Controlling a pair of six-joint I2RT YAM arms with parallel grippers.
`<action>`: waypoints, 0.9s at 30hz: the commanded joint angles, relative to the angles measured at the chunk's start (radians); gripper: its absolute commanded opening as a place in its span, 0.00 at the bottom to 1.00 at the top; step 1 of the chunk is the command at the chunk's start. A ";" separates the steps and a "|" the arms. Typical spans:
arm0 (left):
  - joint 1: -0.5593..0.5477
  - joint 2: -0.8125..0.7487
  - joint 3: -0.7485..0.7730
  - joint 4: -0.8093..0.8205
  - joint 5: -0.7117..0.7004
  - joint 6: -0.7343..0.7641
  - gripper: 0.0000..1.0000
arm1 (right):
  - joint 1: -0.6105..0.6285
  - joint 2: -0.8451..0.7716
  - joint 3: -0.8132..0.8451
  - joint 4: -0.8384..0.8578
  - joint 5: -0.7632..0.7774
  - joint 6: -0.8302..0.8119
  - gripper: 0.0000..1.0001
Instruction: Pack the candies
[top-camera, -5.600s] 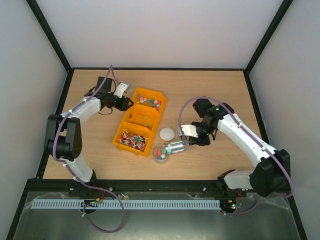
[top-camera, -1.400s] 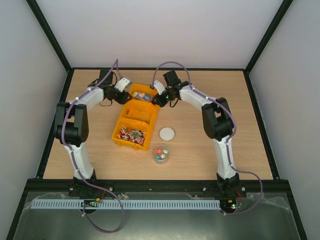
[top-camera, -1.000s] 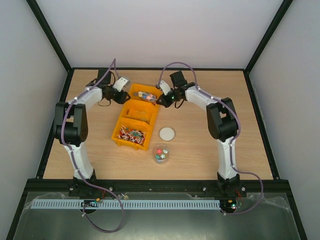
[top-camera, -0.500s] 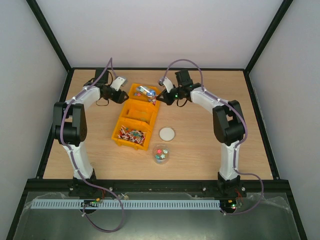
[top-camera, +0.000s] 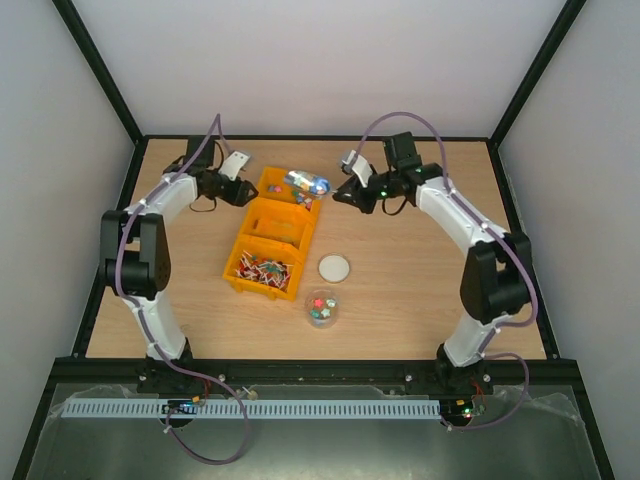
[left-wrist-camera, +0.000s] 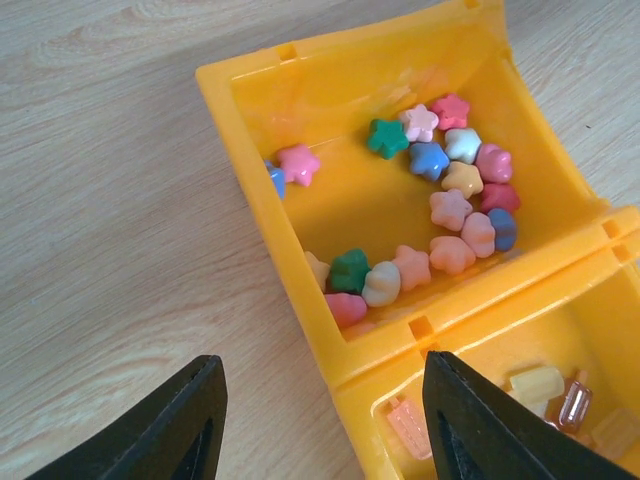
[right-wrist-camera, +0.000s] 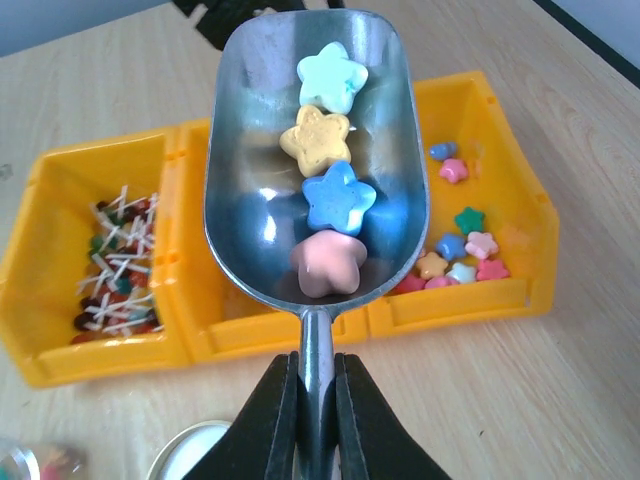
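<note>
The candies (left-wrist-camera: 450, 200) are small star-shaped sweets in mixed colours, lying in the far compartment of the yellow bin (left-wrist-camera: 430, 330). My right gripper (right-wrist-camera: 318, 365) is shut on the handle of a metal scoop (right-wrist-camera: 250, 190), which holds several candies (right-wrist-camera: 338, 195) in a row above the bin (right-wrist-camera: 280, 335). From above, the scoop (top-camera: 305, 181) hangs over the far compartment with the right gripper (top-camera: 345, 193) to its right. My left gripper (left-wrist-camera: 320, 360) is open, held above and beside the bin's left wall; from above, the left gripper (top-camera: 243, 193) is beside that compartment. A clear jar (top-camera: 321, 308) holds a few candies.
The jar's white lid (top-camera: 334, 267) lies flat behind the jar, to the right of the bin. Thin red-and-white sticks (top-camera: 262, 272) fill the bin's near compartment. Pale popsicle-shaped pieces (left-wrist-camera: 545, 385) lie in the middle one. Black frame posts edge the table.
The right arm has lifted the scoop out of the far compartment with candies in it and drawn back to the right. The left arm has hardly moved.
</note>
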 joint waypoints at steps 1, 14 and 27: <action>0.005 -0.066 -0.040 -0.006 0.021 -0.011 0.57 | -0.012 -0.123 -0.063 -0.183 -0.078 -0.163 0.02; 0.005 -0.177 -0.141 -0.009 0.016 -0.008 0.63 | -0.012 -0.384 -0.269 -0.514 -0.027 -0.541 0.01; 0.006 -0.209 -0.186 0.011 0.021 -0.037 0.64 | 0.052 -0.492 -0.387 -0.673 0.157 -0.744 0.01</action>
